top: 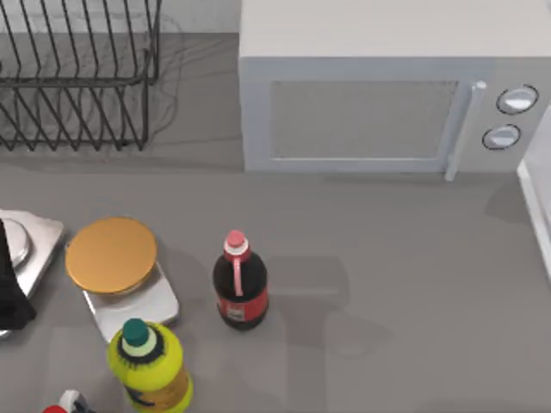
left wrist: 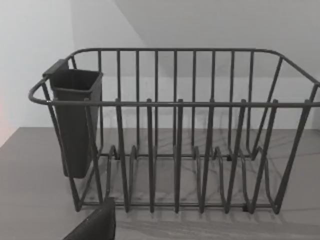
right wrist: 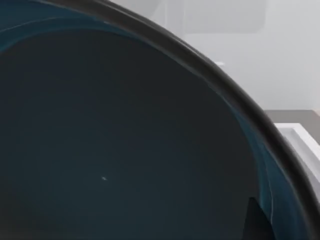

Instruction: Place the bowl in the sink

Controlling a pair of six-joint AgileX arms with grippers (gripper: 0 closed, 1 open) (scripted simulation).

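The bowl point(right wrist: 125, 140) sits right up against the right wrist camera, its dark teal inside and darker rim taking up most of that view, so it is probably carried by the right claw; whether that claw is clenched on it or merely close, I cannot tell. Beyond the rim a white raised edge, likely the sink point(right wrist: 300, 137), lies near, and the same white edge shows at the right side of the surface point(top: 387, 258) from above.

The main risk is a poor release: with the grip unseen, the bowl could be held by a thin piece of rim and slip or tilt before it is over the basin, landing on the sink's lip or the surface beside it. A swing too wide could also brush the microwave point(top: 370, 95), which stands close to the sink.

The left arm point(top: 10, 284) is parked at the left, facing the rack point(left wrist: 175, 130). The soda bottle point(top: 239, 280), the scale's orange disc point(top: 112, 254) and the yellow bottle point(top: 148, 361) stand well apart from the sink.
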